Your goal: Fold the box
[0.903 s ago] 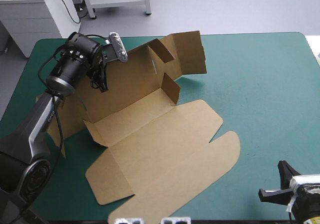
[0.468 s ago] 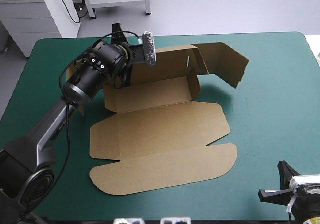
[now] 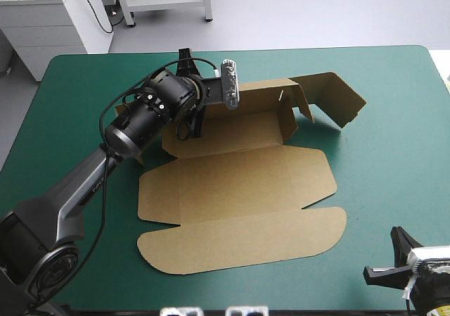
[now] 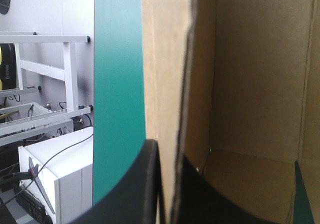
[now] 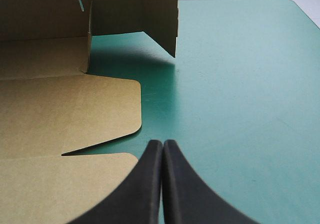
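Your left gripper [image 4: 167,156] pinched the raised far wall of the cut brown board box [image 3: 239,189], which lay mid-table on the teal-green cover [image 3: 394,119], lid flat toward the near edge. Your right gripper [image 5: 162,145] sat closed by the near right corner.

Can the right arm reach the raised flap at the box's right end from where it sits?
Probably yes: only bare teal-green cover lies between the right gripper and the flap, nothing blocking.
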Motion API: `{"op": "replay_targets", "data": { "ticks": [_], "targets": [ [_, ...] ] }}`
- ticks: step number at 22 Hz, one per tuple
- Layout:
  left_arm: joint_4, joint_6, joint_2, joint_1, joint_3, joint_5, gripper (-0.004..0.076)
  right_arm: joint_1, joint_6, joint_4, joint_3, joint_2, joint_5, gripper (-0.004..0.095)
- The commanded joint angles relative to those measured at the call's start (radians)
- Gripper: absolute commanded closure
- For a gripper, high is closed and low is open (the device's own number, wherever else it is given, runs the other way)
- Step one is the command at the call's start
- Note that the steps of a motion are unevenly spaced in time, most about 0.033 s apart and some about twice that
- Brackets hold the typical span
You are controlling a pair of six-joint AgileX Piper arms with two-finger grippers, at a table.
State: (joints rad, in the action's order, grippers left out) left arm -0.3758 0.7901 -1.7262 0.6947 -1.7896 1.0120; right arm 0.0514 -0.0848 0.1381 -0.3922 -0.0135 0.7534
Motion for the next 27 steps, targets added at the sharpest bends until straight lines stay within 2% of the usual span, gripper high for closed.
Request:
{"op": "replay_targets", "data": {
  "ticks": [1, 5, 10, 15, 19, 27],
  "targets": [
    [-0.032, -0.039, 0.051, 0.039, -0.01, -0.017, 0.0733, 0.005, -0.006, 0.008, -0.023, -0.023, -0.074, 0.0928],
    [-0.106, -0.062, 0.059, 0.124, 0.044, 0.018, 0.0733, 0.005, -0.006, 0.008, -0.023, -0.023, -0.074, 0.0928],
    [-0.099, -0.12, 0.153, 0.228, 0.157, 0.035, 0.0732, 0.005, -0.006, 0.008, -0.023, -0.023, -0.074, 0.0928],
    [-0.113, -0.129, 0.218, 0.225, 0.159, 0.071, 0.0732, 0.005, -0.006, 0.008, -0.023, -0.023, -0.074, 0.0927],
    [-0.021, -0.129, 0.243, 0.225, 0.159, 0.147, 0.0732, 0.005, -0.006, 0.008, -0.023, -0.023, -0.074, 0.0928],
    [-0.003, -0.2, 0.272, 0.225, 0.159, 0.196, 0.0732, 0.005, -0.006, 0.008, -0.023, -0.023, -0.074, 0.0928]
  ]
}}
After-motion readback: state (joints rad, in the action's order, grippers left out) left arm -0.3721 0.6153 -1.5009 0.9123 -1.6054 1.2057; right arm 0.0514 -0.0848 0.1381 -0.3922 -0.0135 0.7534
